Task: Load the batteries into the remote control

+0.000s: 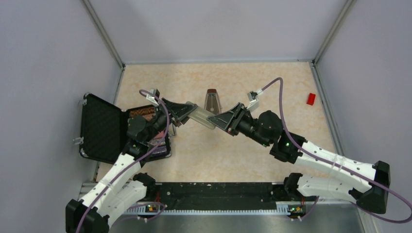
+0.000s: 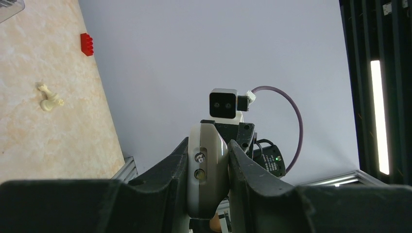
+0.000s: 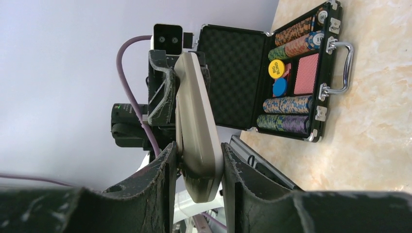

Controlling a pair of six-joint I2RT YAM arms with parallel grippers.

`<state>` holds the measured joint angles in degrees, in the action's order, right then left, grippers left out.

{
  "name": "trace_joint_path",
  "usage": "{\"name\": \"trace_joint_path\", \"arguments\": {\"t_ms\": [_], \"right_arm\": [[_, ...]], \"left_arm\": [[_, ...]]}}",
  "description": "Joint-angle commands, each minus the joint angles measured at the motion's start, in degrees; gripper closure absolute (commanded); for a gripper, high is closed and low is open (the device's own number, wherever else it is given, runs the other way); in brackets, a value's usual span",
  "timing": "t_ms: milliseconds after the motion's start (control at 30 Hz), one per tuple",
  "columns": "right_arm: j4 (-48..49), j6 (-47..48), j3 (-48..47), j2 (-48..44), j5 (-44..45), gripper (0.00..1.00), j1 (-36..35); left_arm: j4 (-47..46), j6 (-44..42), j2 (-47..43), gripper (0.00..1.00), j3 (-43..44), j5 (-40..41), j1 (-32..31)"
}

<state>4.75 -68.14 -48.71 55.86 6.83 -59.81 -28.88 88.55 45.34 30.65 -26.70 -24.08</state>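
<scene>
Remote control (image 1: 201, 116) gripped at opposite ends by left jaws and right jaws

The remote control (image 3: 197, 131) is smooth pale plastic with a soft satin sheen. The right fingers (image 3: 163, 179) are matt black plastic, scuffed and rough along their edges. The left fingers (image 2: 252, 170) look smoother. The tabletop (image 1: 233, 150) is a marbled beige surface, matt and even. The case (image 3: 235, 73) is lined with dimpled black foam, and its handle (image 3: 348, 68) is bright polished metal. The red brick (image 2: 86, 44) is glossy plastic. The brown metronome (image 1: 212, 101) may be wood, though it is too small to tell.
</scene>
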Motion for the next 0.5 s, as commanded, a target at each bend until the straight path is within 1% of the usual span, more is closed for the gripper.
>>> {"name": "trace_joint_path", "arguments": {"t_ms": [0,133,367,400,433,467], "right_arm": [[0.7,0.4,-1.3,1.5,-1.1,0.79,0.1],[-1.1,1.0,-1.6,2.2,-1.2,0.83,0.1],[-4.2,3.3,-1.8,3.1,-1.8,1.00,0.1],[-4.2,3.1,-1.5,3.1,-1.8,1.00,0.1],[-4.2,3.0,-1.5,3.1,-1.9,0.97,0.1],[-4.1,2.9,-1.6,3.0,-2.1,0.92,0.1]], "left_arm": [[-3.3,-1.0,-1.2,1.00,1.7,-1.7,-0.7],[-3.6,-0.5,-1.1,1.00,1.6,-1.6,-0.7],[-5.3,2.2,-1.5,1.00,1.8,-0.9,-0.7],[-5.4,2.2,-1.6,1.00,1.9,-0.9,-0.7],[-5.4,1.9,-1.5,1.00,2.0,-1.0,-0.7],[-5.3,1.5,-1.5,1.00,2.1,-1.1,-0.7]]}}
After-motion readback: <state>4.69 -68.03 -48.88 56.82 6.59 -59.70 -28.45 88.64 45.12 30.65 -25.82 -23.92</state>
